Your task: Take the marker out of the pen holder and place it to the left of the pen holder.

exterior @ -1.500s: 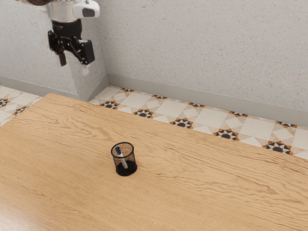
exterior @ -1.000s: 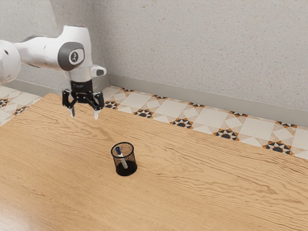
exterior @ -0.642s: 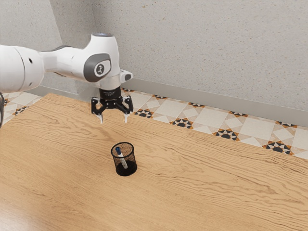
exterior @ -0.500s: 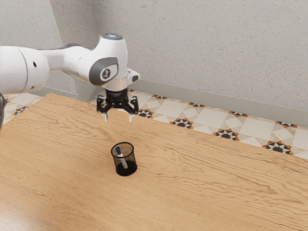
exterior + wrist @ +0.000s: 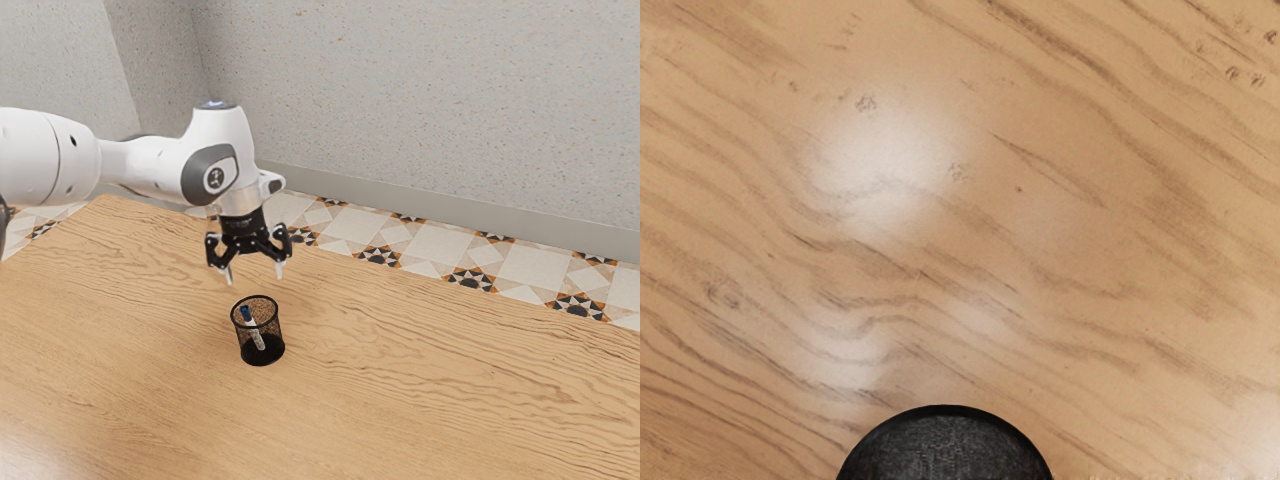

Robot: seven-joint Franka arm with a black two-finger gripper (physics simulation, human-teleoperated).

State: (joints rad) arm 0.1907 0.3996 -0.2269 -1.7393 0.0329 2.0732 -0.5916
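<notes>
Marker (image 5: 253, 328) leaning in pen holder (image 5: 272, 352), end effector (image 5: 254, 279) pointing down above it, fingers spread apart

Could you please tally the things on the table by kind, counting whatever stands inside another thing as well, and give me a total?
Black mesh pen holder: 1
Marker with a blue end, leaning inside the holder: 1
Total: 2
</notes>
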